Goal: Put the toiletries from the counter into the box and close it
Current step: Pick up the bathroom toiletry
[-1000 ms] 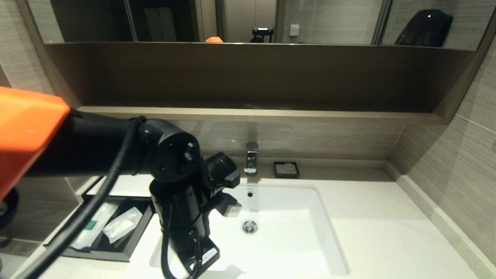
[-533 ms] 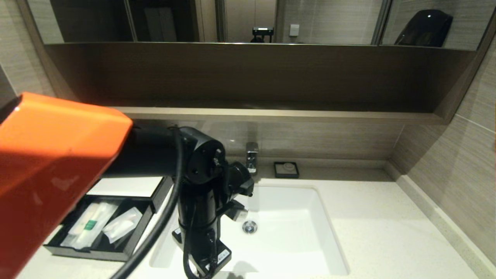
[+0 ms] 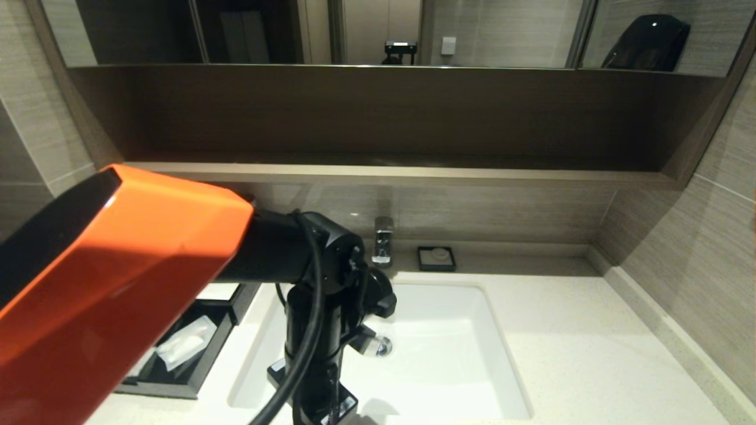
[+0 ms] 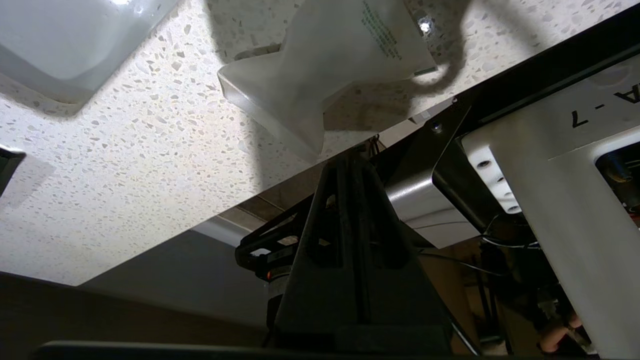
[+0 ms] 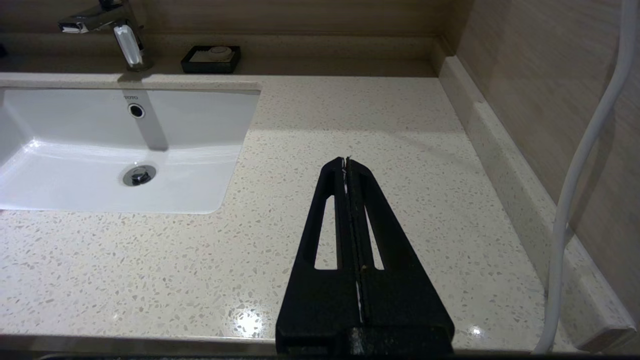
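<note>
Cream-white counter speckled with tan flecks; white sink basin; black drawer holding a clear-wrapped packet; orange arm cover; frosted packet with green print.

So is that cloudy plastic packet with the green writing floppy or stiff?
Probably floppy: the packet bunches narrow where the left gripper fingers seem to pinch its corner, then fans out wide. It is likely light too, since it looks like thin see-through wrap. The smooth plastic might slip from such a small pinch.
</note>
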Tool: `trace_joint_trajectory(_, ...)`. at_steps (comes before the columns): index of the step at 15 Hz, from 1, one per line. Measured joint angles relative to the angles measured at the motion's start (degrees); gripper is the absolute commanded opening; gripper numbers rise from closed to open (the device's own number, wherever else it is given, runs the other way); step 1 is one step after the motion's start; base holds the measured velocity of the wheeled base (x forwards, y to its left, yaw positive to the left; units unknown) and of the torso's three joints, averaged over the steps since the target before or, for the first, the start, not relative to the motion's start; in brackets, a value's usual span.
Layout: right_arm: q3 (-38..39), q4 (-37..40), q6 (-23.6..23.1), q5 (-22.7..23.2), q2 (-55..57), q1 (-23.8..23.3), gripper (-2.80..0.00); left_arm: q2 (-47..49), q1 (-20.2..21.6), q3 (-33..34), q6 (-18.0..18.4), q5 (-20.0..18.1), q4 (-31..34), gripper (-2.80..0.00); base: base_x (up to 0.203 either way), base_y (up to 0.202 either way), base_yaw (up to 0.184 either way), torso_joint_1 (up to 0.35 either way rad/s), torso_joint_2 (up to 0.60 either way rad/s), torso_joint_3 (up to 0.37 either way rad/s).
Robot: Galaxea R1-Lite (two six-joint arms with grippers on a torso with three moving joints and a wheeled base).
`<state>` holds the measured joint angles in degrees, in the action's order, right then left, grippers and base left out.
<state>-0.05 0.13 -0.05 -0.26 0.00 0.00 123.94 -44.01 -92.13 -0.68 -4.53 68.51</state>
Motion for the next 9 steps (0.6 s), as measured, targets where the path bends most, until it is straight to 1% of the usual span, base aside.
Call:
trace_joint_trajectory(1,0.0,0.0,0.0,0.0,0.0,0.0,-2.80,0.3,-0.1,-0.1,0.0,0.1,0.4,-2.09,0.000,0.000,0.000,0.000,0.00,0.000)
trace_joint_trajectory(2,0.0,0.0,0.0,0.0,0.0,0.0,-2.80,0.7,0.0,-0.2,0.0,0.6,0.9,0.00,0.000,0.000,0.000,0.000,0.00,0.000)
trace_joint_trajectory(4,0.0,0.0,0.0,0.0,0.0,0.0,-2.80,1.4,-0.1,-0.2,0.5,1.9,2.0,0.00,0.000,0.000,0.000,0.000,0.00,0.000)
trace_joint_trajectory(8,0.0,0.0,0.0,0.0,0.0,0.0,-2.80,2.3,-1.0,-0.3,0.8,2.4,2.8,0.00,0.000,0.000,0.000,0.000,0.00,0.000)
trace_joint_trajectory(9,0.0,0.0,0.0,0.0,0.0,0.0,-2.80,2.6,-1.1,-0.3,0.7,3.1,2.8,0.00,0.000,0.000,0.000,0.000,0.00,0.000)
